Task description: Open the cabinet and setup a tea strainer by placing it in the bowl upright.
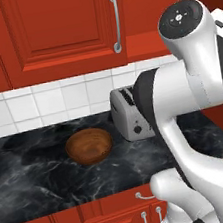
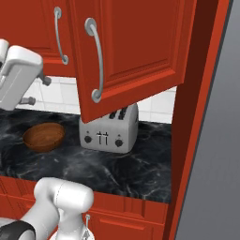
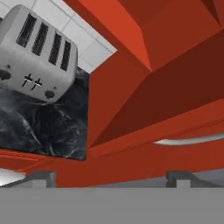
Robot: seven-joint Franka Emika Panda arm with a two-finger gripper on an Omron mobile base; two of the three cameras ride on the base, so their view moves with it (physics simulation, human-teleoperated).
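We see the red cabinet [image 2: 136,51] with one door swung partly open over the toaster [image 2: 108,129]. The brown bowl [image 1: 89,145] sits empty on the black table [image 1: 36,170], just left of the toaster. Our gripper [image 3: 109,177] is wide open, holding nothing, close beside the red door.

Cabinet [image 2: 136,51] right door swung partly open, its lower edge hanging over the toaster [image 2: 108,130], blocking the way in from the front right. Left door [image 1: 56,31] shut, handle [image 1: 115,21] in reach. Counter [image 1: 36,170] left of and nearer than the bowl [image 1: 89,145] is open black marble. Toaster stands just right of bowl, narrow gap between (tight). Tall red side panel [image 2: 199,117] walls off the right end
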